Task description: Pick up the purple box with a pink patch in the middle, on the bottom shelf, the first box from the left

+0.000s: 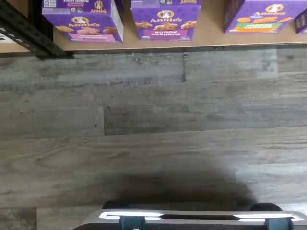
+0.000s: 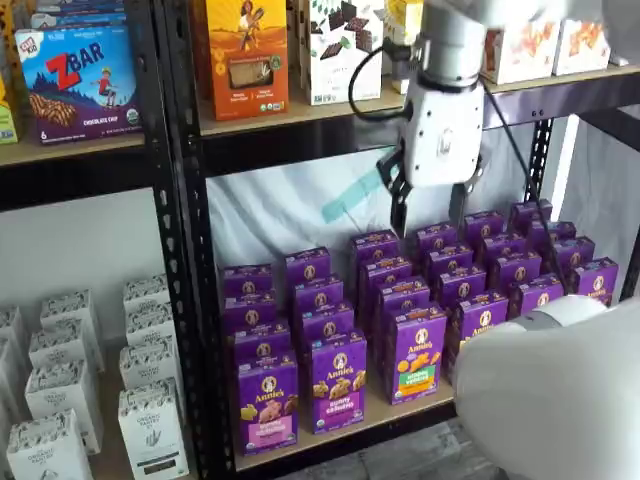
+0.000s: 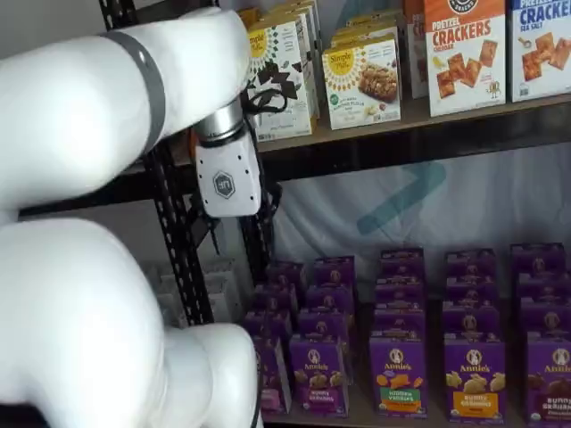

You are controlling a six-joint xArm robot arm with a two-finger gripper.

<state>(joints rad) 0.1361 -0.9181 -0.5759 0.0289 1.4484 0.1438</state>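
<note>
The purple box point(image 2: 267, 403) with its pink band stands upright at the front left of the bottom shelf point(image 2: 405, 408), first in a row of purple Annie's cartons. The wrist view also shows the purple box point(image 1: 84, 21) on the shelf board point(image 1: 211, 38). In a shelf view the white arm covers part of the purple box point(image 3: 270, 370). My gripper point(image 2: 427, 208) hangs in front of the rack, above and to the right of the box, well clear of the cartons. Its two black fingers stand open with nothing between them. My gripper point(image 3: 234, 223) shows mostly as a white body here.
Beside the pink one stand a carton with a darker purple patch point(image 2: 338, 382) and one with a green-and-orange patch point(image 2: 415, 355). A black rack post point(image 2: 185, 250) rises left of the row. White cartons point(image 2: 60, 390) fill the neighbouring bay. Grey plank floor point(image 1: 153, 120) lies before the shelf.
</note>
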